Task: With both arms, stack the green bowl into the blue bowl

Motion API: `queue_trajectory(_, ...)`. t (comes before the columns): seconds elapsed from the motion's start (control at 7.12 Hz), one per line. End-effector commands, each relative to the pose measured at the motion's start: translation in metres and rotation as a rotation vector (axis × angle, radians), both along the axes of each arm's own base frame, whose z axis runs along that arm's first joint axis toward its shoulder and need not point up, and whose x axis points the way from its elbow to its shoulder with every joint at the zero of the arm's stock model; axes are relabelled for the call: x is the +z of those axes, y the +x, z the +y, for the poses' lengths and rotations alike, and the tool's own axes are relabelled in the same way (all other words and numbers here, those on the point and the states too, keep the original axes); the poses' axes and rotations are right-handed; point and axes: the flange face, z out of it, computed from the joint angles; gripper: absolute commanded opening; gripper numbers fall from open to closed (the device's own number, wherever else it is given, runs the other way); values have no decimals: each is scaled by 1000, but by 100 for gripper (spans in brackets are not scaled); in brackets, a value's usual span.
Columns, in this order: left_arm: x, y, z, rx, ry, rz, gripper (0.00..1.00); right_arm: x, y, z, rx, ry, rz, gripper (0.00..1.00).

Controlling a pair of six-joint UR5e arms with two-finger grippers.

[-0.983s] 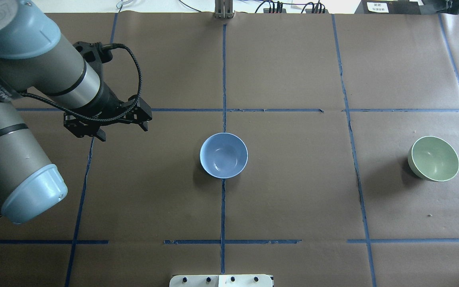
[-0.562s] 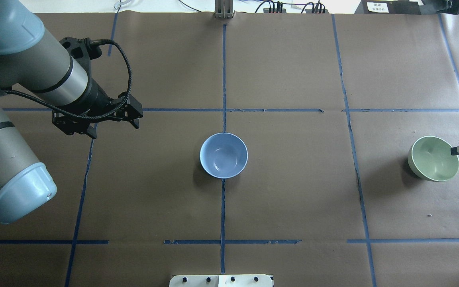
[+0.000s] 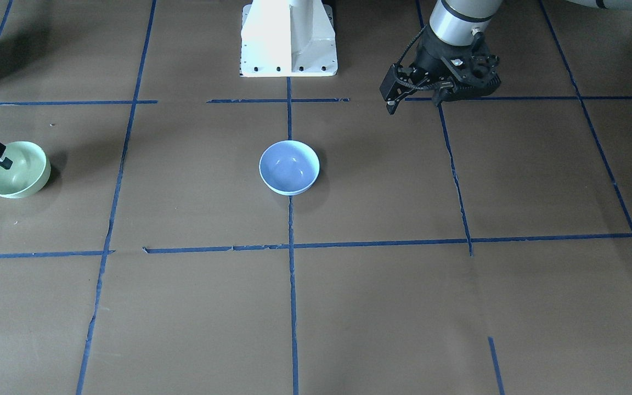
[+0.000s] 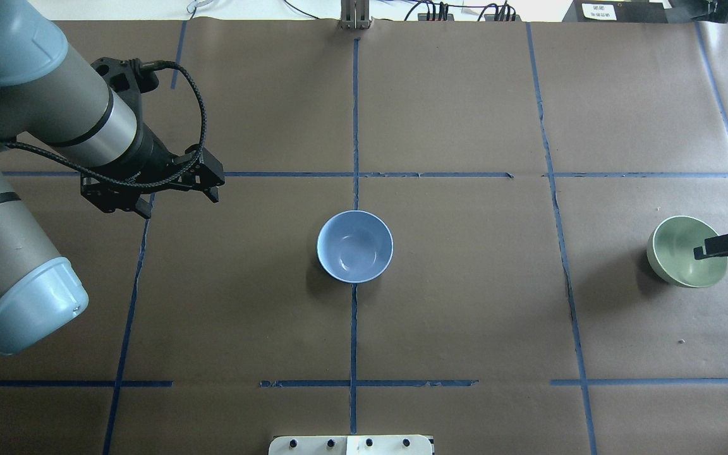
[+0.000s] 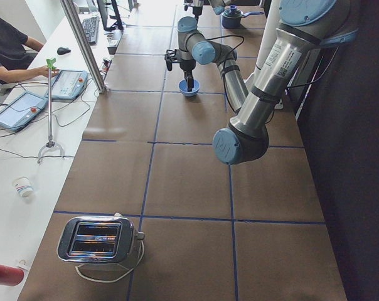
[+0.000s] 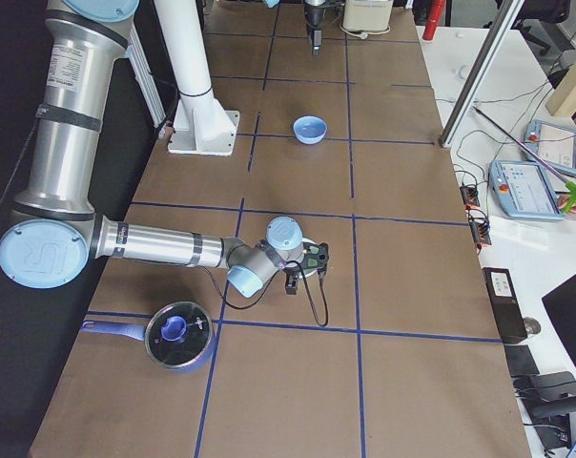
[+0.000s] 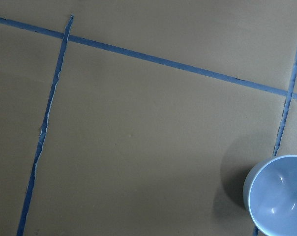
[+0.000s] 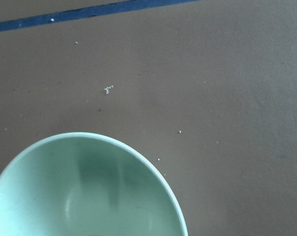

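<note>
Nothing stacked yet: green bowl (image 4: 677,256) far right on the desk (image 4: 465,316), right hand (image 4: 725,246) at its rim, grip unclear; blue bowl (image 4: 354,246) centre; left hand (image 4: 179,203) spread empty, upper left

Right pincer (image 4: 727,245) cut off at frame edge over green bowl (image 4: 672,251); jaw gap unreadable

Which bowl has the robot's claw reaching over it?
The green bowl: the right gripper reaches over its rim. The blue bowl sits alone mid-table, with no gripper over it.
</note>
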Motion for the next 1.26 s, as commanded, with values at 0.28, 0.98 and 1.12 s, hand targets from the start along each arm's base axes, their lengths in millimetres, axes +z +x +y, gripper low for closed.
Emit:
queue_trajectory(0.28,-1,-1,0,-3,3,1,100,1,-1,1,-6,-4,-4,0)
queue_trajectory(0.98,14,-9,2,-3,1,-13,100,-171,-36,-42,132,-31,-252,0)
queue_trajectory(1.12,29,-25,-2,61,86,-37,100,-199,-60,-50,119,-29,-289,0)
